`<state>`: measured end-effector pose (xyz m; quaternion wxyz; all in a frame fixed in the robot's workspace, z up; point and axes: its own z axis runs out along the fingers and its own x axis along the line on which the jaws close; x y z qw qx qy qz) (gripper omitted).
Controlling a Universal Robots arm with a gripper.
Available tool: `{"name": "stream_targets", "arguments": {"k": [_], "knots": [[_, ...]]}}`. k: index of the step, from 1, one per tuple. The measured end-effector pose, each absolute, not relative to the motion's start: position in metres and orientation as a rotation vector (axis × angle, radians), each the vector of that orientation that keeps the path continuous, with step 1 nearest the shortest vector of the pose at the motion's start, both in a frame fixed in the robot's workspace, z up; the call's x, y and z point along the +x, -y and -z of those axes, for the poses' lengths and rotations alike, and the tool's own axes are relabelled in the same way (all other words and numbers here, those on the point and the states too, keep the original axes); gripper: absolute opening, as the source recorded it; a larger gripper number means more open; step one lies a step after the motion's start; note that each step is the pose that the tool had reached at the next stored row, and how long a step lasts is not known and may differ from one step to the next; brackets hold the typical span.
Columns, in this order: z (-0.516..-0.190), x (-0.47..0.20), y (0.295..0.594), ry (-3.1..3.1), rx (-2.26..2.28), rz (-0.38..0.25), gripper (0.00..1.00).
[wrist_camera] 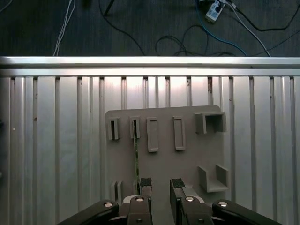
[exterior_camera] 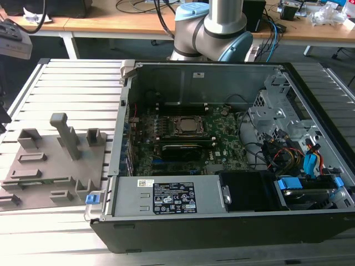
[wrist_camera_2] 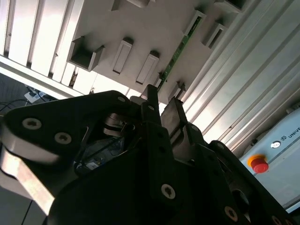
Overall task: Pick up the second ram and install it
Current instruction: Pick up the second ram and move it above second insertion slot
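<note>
While it hovers over the grey fixture | end effector spread, empty | second ram slotted in fixture, near one fingertip

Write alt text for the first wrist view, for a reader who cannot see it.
The open, empty end effector hangs over a grey fixture plate, beside a thin green ram stick standing on edge in it. The plate lies on a slatted metal table; cables trail across dark floor beyond.
</note>
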<state>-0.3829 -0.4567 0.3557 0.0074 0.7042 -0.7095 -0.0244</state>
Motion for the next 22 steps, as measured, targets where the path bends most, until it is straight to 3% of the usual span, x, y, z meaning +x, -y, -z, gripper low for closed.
{"name": "stream_targets", "arguments": {"k": [22], "knots": [[-0.329, -0.383, 0.457, 2.219, 2.202, 0.076, 0.30]]}}
